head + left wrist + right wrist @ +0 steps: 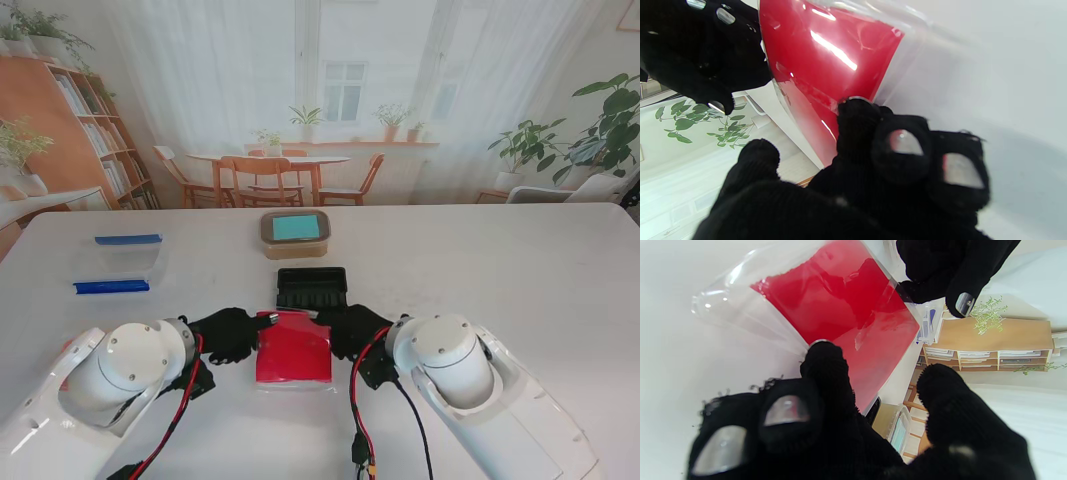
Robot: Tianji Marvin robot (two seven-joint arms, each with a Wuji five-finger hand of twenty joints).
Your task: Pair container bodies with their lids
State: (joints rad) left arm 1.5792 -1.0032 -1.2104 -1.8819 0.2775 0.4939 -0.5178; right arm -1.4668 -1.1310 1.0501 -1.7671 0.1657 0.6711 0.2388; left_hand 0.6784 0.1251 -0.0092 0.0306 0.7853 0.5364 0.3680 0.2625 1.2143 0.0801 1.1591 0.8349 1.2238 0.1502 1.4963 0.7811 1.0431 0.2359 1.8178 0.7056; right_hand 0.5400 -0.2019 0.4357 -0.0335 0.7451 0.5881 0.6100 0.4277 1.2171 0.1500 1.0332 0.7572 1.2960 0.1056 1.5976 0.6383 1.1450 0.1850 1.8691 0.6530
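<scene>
A red lid on a clear container body is held up above the table's near middle. My left hand is against its left side and my right hand against its right side. In the left wrist view a fingertip presses the red lid at its edge, the other fingers curled and the thumb apart. The right wrist view shows a right fingertip on the lid's rim in the same way. Just beyond lies a black container, and farther off a tan container with a teal lid.
A clear container with blue clips stands at the far left of the white table. Red and black cables hang from both wrists near the front edge. Chairs, a dining table and plants lie beyond the table.
</scene>
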